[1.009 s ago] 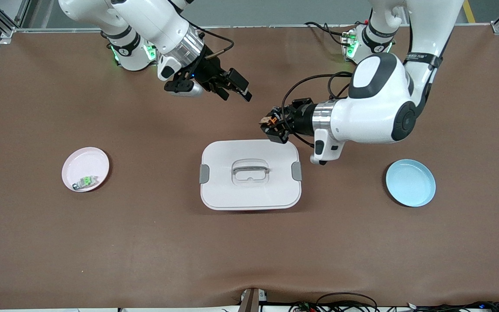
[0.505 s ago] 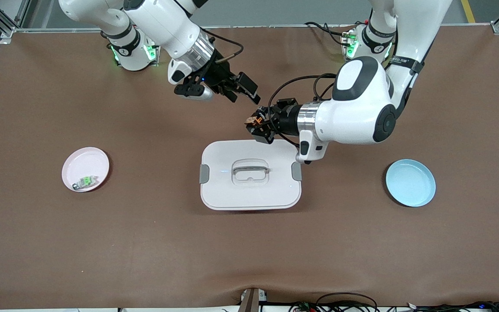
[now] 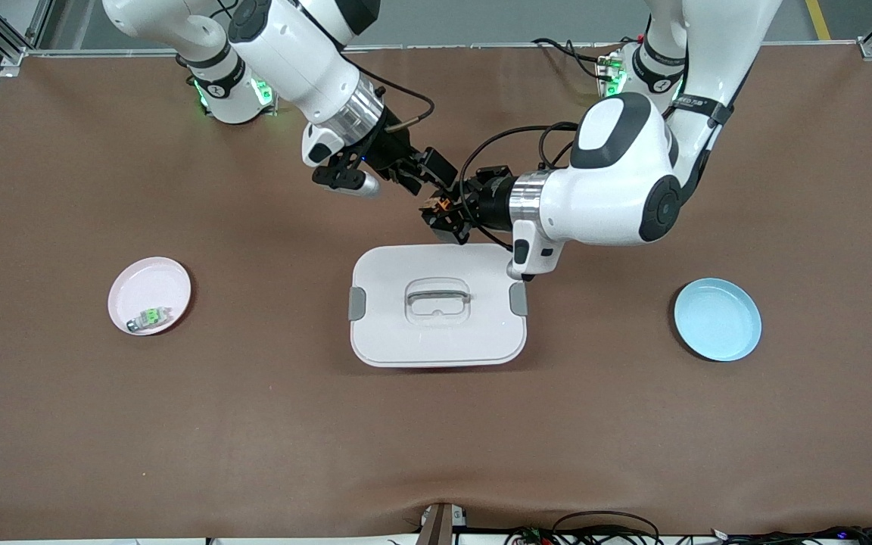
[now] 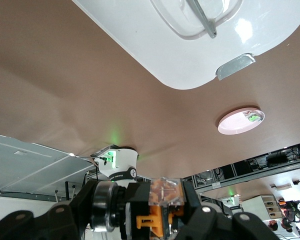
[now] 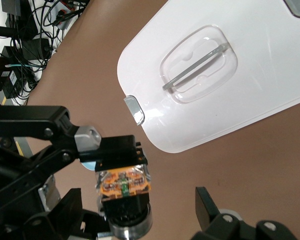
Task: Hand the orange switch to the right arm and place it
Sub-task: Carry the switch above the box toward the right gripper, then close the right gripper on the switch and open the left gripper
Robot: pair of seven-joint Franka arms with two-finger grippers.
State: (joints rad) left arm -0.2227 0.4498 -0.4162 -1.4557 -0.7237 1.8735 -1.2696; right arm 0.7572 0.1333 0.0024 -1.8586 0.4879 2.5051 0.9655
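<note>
Over our worktop (image 3: 254,424), we are clamping the orange switch (image 3: 442,204) in our left end effector (image 3: 440,216); our right end effector (image 3: 432,170), fingers apart, is flanking it.

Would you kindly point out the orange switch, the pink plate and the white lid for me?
orange switch (image 5: 125,183): right wrist view, on its orange face, held in the left tool.
pink plate (image 3: 150,281): front view, on its bare floor, above the green part.
white lid (image 3: 436,337): front view, on the flat top below its handle.

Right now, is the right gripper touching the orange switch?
Apart. In the right wrist view, the right gripper stands open, brown table visible between its finger and the orange switch, held by the left gripper.
</note>
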